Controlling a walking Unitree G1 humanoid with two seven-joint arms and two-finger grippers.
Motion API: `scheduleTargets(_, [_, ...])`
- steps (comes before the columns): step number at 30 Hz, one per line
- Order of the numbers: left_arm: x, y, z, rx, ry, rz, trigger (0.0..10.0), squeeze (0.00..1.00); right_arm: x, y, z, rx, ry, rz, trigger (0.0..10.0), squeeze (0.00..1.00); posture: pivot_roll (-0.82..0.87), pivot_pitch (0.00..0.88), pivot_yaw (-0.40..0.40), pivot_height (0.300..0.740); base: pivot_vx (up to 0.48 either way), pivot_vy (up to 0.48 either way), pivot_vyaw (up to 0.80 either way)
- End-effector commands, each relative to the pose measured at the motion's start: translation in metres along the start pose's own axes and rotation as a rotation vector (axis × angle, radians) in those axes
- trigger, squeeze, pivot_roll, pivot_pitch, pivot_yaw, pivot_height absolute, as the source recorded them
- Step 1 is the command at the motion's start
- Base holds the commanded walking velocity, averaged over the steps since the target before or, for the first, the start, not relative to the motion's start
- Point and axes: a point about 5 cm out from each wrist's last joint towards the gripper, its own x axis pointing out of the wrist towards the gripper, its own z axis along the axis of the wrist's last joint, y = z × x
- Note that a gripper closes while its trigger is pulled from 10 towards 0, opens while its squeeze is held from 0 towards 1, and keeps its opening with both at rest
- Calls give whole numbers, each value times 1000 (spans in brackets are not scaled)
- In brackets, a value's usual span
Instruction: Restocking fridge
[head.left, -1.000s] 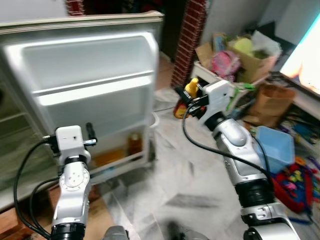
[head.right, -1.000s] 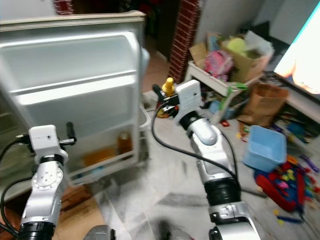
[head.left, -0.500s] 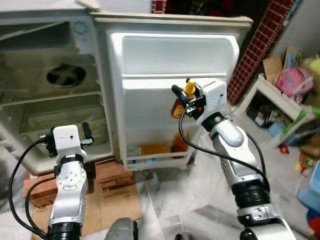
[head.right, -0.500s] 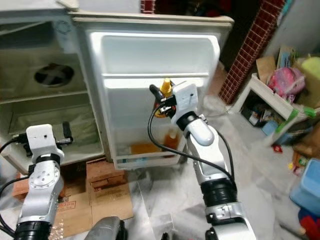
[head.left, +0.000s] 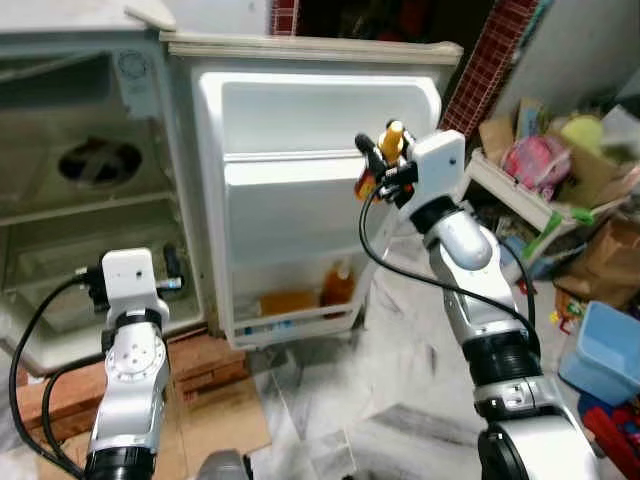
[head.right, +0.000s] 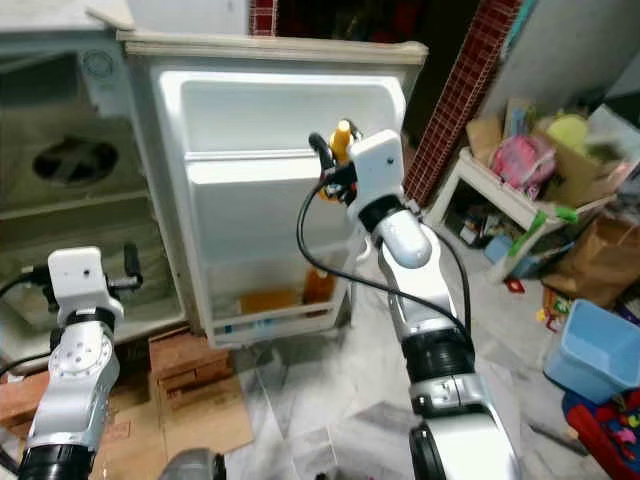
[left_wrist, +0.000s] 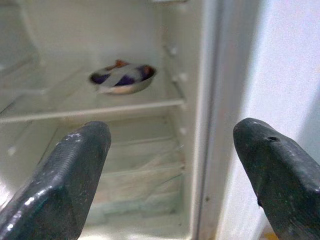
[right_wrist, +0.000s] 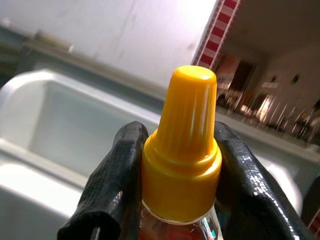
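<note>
Swinging back a little, the head camera is now showing more of the cluttered room beside the fridge door (head.left: 320, 190), while the right gripper (head.left: 378, 168) is carrying the bottle (head.left: 372, 178) higher against that door, up by its upper shelf rail instead of partway down it. Its jaws are closing snugly on the bottle's neck just under the yellow cap (right_wrist: 184, 145), probably so the bottle is hanging upright and can be lowered straight into a door shelf. Two items, another bottle (head.left: 338, 285) and an orange pack (head.left: 285, 300), are already sitting in the lowest shelf of the door. Beside the door, the left gripper (left_wrist: 170, 165) is hovering with its jaws spread wide and gripping nothing, facing the fridge's inner shelves, where a bowl (left_wrist: 122, 79) is resting.
</note>
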Motion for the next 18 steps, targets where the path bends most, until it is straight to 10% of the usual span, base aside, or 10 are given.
scheduleTargets(1, [0,-9,2,-5,-2,-27,10000,0,8,-7,19,-56,-82,-13,10000,0,64,0,-89,716,0,0,0])
scheduleTargets(18, [-2,-10,2,-13,-7,-22,10000,0,37,1,39,-169,-204,34,10000,0,79,0,-105,716,155,0,0])
